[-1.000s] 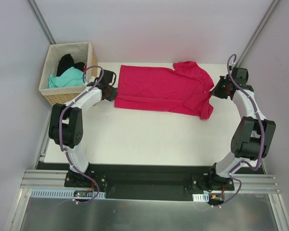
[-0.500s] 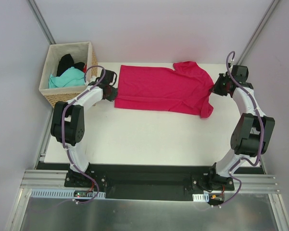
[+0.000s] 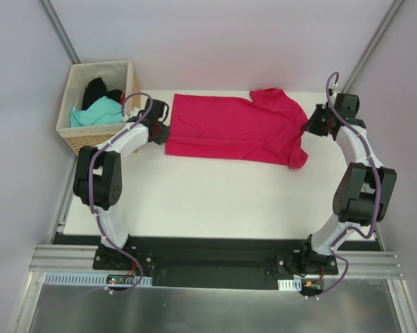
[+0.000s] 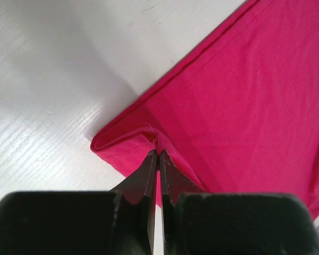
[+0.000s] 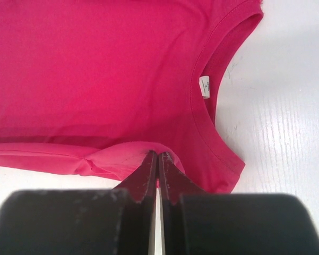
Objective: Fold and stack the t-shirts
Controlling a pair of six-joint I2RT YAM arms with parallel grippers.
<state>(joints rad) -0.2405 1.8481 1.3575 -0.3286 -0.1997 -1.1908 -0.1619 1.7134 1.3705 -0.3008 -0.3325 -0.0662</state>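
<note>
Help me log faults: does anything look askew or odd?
Nothing spilled or damaged. The crimson-pink t-shirt lies slightly crooked, rumpled at its sleeves, with the left gripper and right gripper pinching its ends.

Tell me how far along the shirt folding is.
Done: crimson-pink short-sleeved t-shirt laid out on the white table. In hand: left pincer and right pincer each shut on its edge. Left: folding it, then the teal garment and black garment in the woven wicker basket.
</note>
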